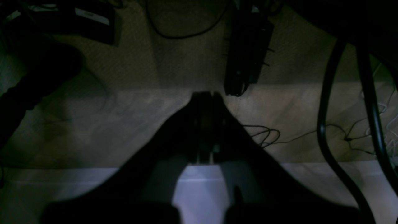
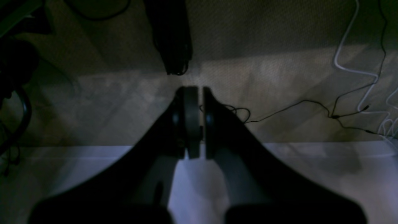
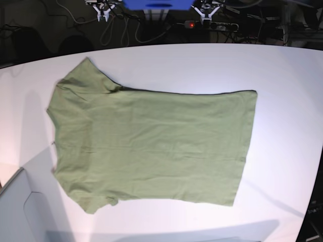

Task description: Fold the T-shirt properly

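Left gripper point(image 1: 205, 95): jaws pressed together, nothing between them. It hangs past the white table's edge point(image 1: 326, 174) in the left wrist view, over tan carpet point(image 1: 124, 124). A black power strip point(image 1: 247, 53) lies on the carpet just beyond the fingertips; thin black wires point(image 1: 264, 135) trail to the right, and black cables point(image 1: 325, 124) curve down the right side.

Right gripper point(image 2: 192, 90): clenched as well, holding nothing; a grey pad point(image 2: 191, 121) shows between the dark fingers. It is also out over the carpet point(image 2: 108, 109) beyond the table edge point(image 2: 311, 168). A black strip point(image 2: 172, 37) sits just beyond the tips; a thin black wire point(image 2: 295, 107) and a white cable point(image 2: 348, 62) lie to the right.

T-shirt point(image 3: 151, 143): olive green, spread flat on the white table point(image 3: 282, 70) in the base view, lying sideways. Sleeves and shoulders at the left, straight hem at the right. Far sleeve point(image 3: 83, 80) points to the far-left; near sleeve point(image 3: 88, 199) lies toward the near-left. Light creases across the body, no folds. Both grippers appear at the top edge of this view, and neither is near the cloth.

Far of the table: dark floor with tangled cables point(image 3: 121, 27) and a blue object point(image 3: 159, 5) at the top edge.
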Controlling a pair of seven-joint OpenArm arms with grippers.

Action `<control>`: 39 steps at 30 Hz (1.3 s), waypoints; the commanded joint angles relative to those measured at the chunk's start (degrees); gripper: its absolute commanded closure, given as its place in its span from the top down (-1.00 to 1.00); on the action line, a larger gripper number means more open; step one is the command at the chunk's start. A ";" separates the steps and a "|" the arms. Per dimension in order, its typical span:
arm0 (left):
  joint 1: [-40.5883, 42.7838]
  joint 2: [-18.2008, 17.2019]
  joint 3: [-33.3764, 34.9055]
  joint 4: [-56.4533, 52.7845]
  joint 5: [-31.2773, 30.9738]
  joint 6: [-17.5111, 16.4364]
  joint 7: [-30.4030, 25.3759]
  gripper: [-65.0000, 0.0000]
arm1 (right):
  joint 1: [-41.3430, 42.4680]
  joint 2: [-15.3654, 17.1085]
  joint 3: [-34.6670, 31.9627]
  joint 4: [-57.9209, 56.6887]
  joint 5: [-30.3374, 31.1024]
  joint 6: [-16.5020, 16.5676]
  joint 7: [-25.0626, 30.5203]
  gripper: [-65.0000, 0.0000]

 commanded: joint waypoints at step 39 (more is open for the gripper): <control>0.64 -0.86 -0.24 0.14 -0.12 0.08 -0.03 -1.00 | -5.39 0.62 -0.08 8.61 -0.01 1.56 -0.32 -1.00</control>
